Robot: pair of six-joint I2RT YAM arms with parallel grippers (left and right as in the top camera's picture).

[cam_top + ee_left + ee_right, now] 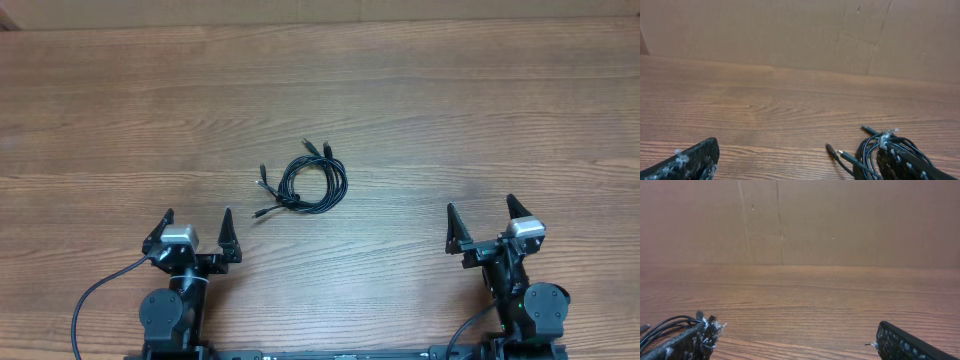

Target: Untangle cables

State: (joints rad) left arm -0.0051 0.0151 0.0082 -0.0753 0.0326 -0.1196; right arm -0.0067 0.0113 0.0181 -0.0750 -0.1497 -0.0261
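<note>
We see both claws released, nothing held: left gripper (197, 213) at 7 o'clock, right gripper (480, 203) at 4. The cables (312, 185) lie coiled mid-table, apart from both. Wood-grain table (480, 100); cardboard wall (790, 35) at 12.

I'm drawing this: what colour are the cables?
Black, thin looped cables; clearest in the overhead view.

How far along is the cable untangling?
Done: nothing visible; the cables lie in one looped bundle on the table, plugs sticking out. In hand: nothing; left end effector and right end effector are open, empty, apart from the bundle. Left: grasp it and separate every strand.
</note>
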